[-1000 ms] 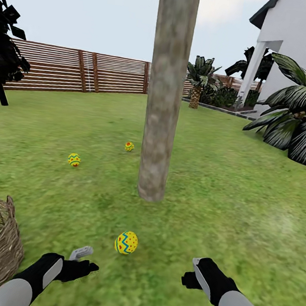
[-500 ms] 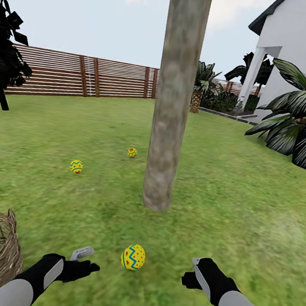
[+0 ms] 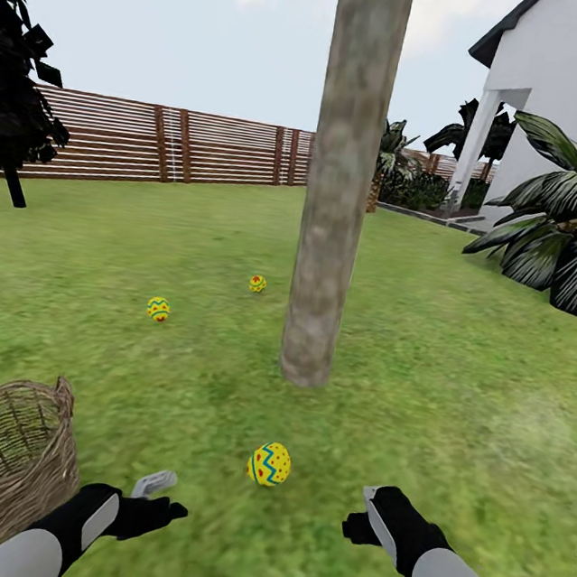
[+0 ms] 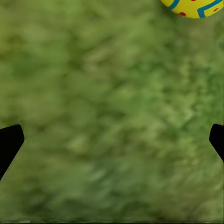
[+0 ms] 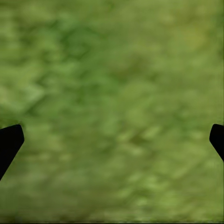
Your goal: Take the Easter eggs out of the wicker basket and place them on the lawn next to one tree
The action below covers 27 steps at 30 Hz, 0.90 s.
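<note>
While the head camera is swinging left, bringing more wicker basket into view, all three Easter eggs are lying near the tree; both grippers are hanging spread, empty.

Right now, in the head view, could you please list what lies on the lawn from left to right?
Wicker basket → leftmost Easter egg → far Easter egg → nearest Easter egg → tree trunk → broad-leaved plant.
</note>
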Tool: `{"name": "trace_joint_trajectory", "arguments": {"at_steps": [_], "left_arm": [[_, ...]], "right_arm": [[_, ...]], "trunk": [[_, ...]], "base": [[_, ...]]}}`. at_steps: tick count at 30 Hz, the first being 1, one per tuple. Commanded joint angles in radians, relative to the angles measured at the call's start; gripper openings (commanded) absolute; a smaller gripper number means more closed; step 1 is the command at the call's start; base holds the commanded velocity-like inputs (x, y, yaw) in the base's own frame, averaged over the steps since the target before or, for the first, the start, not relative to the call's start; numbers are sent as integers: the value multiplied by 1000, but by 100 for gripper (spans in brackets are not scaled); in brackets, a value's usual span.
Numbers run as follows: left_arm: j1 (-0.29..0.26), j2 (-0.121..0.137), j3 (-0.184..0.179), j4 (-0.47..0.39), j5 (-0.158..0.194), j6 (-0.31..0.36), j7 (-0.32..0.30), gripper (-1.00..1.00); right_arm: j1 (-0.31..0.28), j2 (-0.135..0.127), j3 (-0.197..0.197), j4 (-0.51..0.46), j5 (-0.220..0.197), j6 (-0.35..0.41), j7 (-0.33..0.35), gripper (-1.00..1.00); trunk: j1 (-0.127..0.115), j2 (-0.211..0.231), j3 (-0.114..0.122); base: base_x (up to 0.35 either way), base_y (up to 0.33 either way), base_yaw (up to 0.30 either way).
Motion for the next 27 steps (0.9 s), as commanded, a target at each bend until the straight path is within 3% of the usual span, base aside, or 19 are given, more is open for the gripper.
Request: {"name": "trace_joint_trajectory", "arguments": {"at_steps": [1, 10, 16, 27], "left_arm": [[0, 0, 7, -1, 2, 8, -2, 100], [0, -2, 6, 1, 0, 7, -2, 100], [0, -15, 5, 1, -2, -6, 7, 100], [0, -22, 4, 2, -5, -10, 12, 100]], "right_arm": [[0, -1, 8, -2, -10, 5, -6, 100], [0, -2, 8, -2, -10, 5, -7, 100], [0, -2, 8, -2, -11, 5, -7, 100], [0, -2, 8, -2, -11, 5, -7, 100]], "trunk": [[-1, 0, -1], [-1, 0, -1], [-24, 42, 18], [-66, 119, 52]], "base": [[-277, 228, 0], [-275, 230, 0], [-229, 206, 0], [-15, 18, 0]]}}
